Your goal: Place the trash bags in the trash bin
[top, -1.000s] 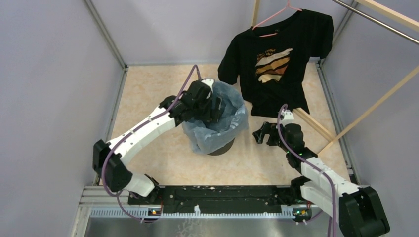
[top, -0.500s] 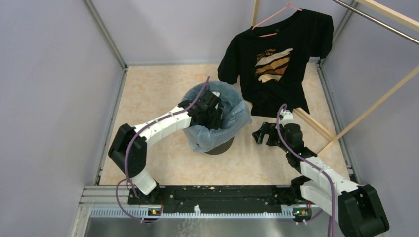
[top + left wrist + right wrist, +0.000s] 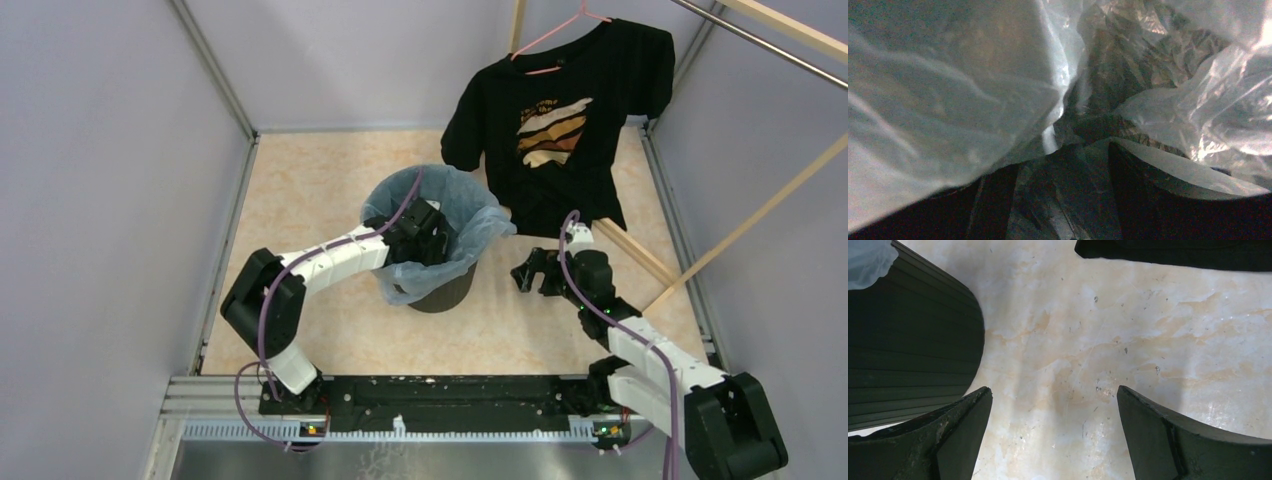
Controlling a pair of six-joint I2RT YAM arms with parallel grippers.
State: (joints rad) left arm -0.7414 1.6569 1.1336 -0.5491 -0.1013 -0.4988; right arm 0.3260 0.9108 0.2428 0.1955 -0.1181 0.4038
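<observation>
The left fingers (image 3: 428, 238) are part open, with the bag (image 3: 487, 228) all around them. Lifting may drag it from the bin (image 3: 446, 291). The right fingers (image 3: 530, 272) are wide open and empty.

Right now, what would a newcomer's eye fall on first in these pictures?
The pale-blue trash bag billows over the rim of the black trash bin at mid-scene, with the left end effector plunged into its mouth. Next comes the black printed T-shirt hanging at the far right. The right end effector hovers open over the bare table, just right of the bin.
</observation>
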